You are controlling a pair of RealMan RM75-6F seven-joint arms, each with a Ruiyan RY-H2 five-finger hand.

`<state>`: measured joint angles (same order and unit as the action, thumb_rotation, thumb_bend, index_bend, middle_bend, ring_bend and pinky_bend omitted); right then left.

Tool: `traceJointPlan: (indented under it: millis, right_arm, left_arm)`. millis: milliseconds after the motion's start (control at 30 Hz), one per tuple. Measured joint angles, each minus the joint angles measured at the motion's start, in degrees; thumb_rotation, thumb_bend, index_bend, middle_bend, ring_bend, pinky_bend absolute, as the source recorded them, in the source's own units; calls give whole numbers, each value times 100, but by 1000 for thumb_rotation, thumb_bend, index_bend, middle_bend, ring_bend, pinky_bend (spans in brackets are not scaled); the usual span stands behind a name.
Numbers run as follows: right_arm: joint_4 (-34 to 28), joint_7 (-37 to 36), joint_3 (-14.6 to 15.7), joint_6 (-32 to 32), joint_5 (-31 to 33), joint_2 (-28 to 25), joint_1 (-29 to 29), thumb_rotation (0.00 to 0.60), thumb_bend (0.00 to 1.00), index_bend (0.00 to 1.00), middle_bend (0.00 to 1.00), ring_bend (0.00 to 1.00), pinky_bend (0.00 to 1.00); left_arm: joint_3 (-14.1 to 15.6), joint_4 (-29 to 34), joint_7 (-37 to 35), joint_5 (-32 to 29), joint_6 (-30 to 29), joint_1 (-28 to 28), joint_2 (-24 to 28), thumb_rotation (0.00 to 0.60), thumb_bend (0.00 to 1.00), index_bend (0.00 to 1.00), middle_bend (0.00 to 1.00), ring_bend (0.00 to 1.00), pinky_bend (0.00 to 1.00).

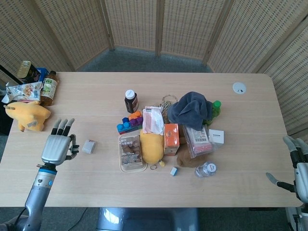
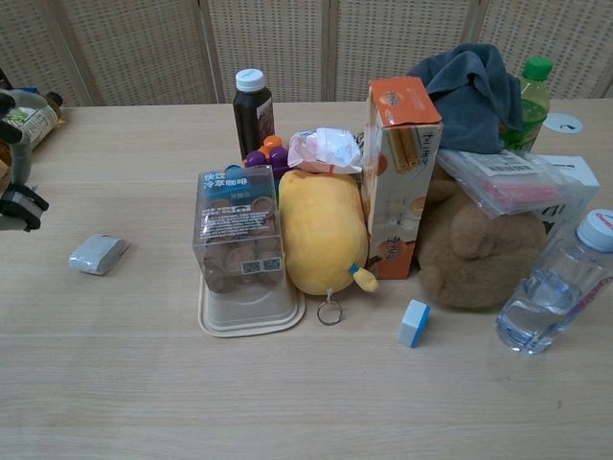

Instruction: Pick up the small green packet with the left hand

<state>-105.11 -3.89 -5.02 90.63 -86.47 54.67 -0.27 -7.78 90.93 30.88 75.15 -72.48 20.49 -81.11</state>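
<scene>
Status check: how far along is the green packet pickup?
Done: the left hand hangs above the table, beside the grey sachet. In hand: unclear. No green packet shows on the table or in its fingers, so it may be hidden in the grasp. Left: confirm the hold.

At the far left edge of the frame, part of the left hand (image 2: pixel 17 182) shows above the table (image 2: pixel 144 383). Below it and to its right lies a small grey packet (image 2: pixel 98 254). In the middle stand a clear snack box (image 2: pixel 239 240), a yellow plush (image 2: pixel 321 235) and an orange carton (image 2: pixel 402 163); a water bottle (image 2: pixel 556 287) is at lower right.
</scene>
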Motion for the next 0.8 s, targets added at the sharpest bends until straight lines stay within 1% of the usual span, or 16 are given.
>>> traceJointPlan:
  millis: [367,800]
  right_arm:
    - [-29,-46,6,39,-43,-29,-19,600,0,0,0,0,0]
    - [-44,-80,12,51,-59,-48,-31,597,0,0,0,0,0]
  left_arm:
    - [-331,1091,547,104,-264,232,692,600,0,696,0,0,0]
    - [-523,1606,842,145,-384,467,1045,600,0,696,0,0,0]
